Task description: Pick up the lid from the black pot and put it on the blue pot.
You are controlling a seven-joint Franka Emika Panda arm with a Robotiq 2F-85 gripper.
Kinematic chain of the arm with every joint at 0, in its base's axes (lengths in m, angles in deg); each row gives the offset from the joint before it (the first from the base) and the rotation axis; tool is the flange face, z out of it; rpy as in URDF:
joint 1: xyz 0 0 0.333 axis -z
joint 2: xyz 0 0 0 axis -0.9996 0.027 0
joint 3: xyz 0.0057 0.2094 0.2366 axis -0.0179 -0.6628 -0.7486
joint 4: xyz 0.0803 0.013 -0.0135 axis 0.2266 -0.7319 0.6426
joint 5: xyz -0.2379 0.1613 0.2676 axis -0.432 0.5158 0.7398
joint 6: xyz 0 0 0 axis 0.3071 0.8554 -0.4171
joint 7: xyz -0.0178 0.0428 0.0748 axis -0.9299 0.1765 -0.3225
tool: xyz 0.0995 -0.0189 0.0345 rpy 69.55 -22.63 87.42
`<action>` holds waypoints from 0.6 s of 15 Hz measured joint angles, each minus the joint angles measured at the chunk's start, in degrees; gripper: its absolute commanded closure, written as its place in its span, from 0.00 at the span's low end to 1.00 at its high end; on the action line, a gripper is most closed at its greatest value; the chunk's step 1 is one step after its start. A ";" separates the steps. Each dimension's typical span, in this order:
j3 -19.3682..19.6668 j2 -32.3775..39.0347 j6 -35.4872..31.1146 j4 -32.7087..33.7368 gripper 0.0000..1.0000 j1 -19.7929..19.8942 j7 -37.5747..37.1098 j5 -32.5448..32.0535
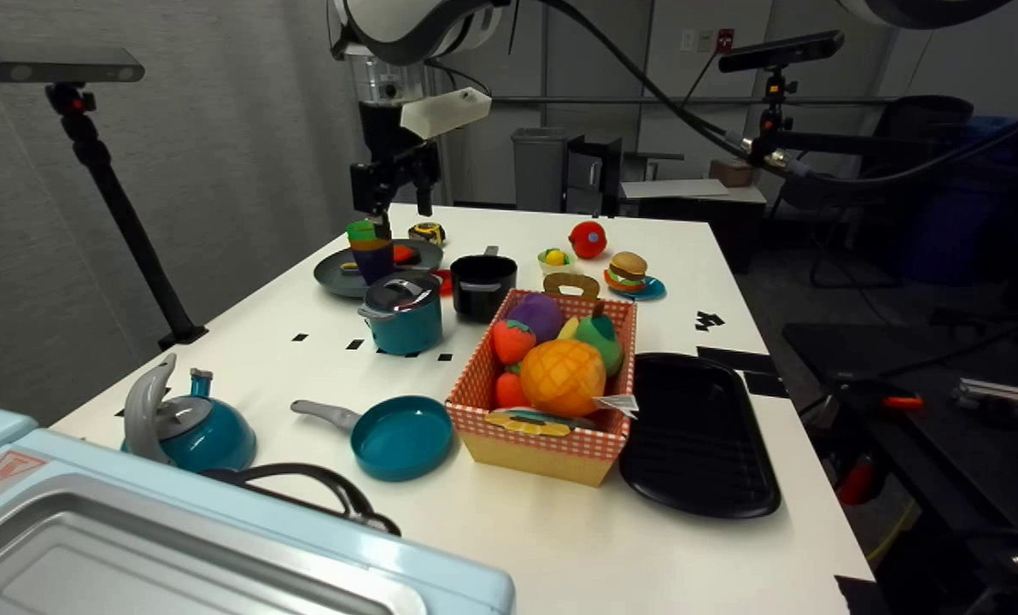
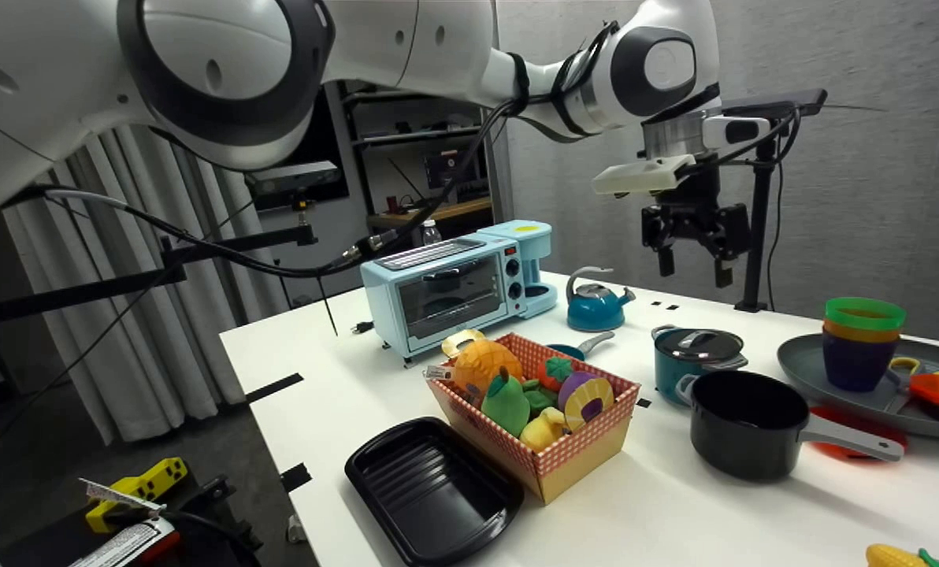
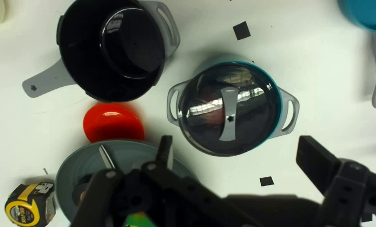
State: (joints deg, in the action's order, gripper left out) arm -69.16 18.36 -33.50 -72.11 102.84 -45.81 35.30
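Note:
The dark see-through lid (image 3: 229, 110) with a grey strap handle rests on top of the blue pot (image 1: 406, 329). Both also show in the other views, lid (image 1: 402, 292) (image 2: 698, 344) and blue pot (image 2: 678, 374) (image 3: 275, 130). The black pot (image 2: 745, 437) stands beside the blue pot, uncovered, its inside visible in the wrist view (image 3: 132, 44); it also shows in an exterior view (image 1: 482, 295). My gripper (image 3: 235, 138) is open and empty, high above the table; in both exterior views (image 1: 401, 213) (image 2: 695, 269) its fingers point down, apart from the lid.
A grey plate (image 2: 800, 358) with stacked cups (image 2: 859, 346) stands beside the pots, a red bowl (image 3: 112, 123) near it. A fruit basket (image 1: 543, 444), black tray (image 1: 697, 436), teal frying pan (image 1: 402, 436), kettle (image 2: 595, 311) and toaster oven (image 2: 454, 291) are on the table.

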 measured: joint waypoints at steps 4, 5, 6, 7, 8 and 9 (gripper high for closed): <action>-0.36 -6.56 -0.06 -8.47 0.00 -0.03 2.80 0.00; -0.45 -8.31 -0.11 -10.77 0.00 -0.07 3.81 0.00; -0.55 -10.01 -0.16 -13.09 0.00 -0.11 4.88 0.00; -0.54 -11.83 -0.16 -15.32 0.00 -0.04 6.24 -0.03; -0.43 -13.93 -0.16 -17.52 0.00 0.20 7.88 -0.04; -0.31 -16.22 -0.16 -19.77 0.00 0.62 9.62 -0.04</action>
State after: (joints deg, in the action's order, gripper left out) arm -69.47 2.14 -33.66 -91.88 103.46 -36.18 35.26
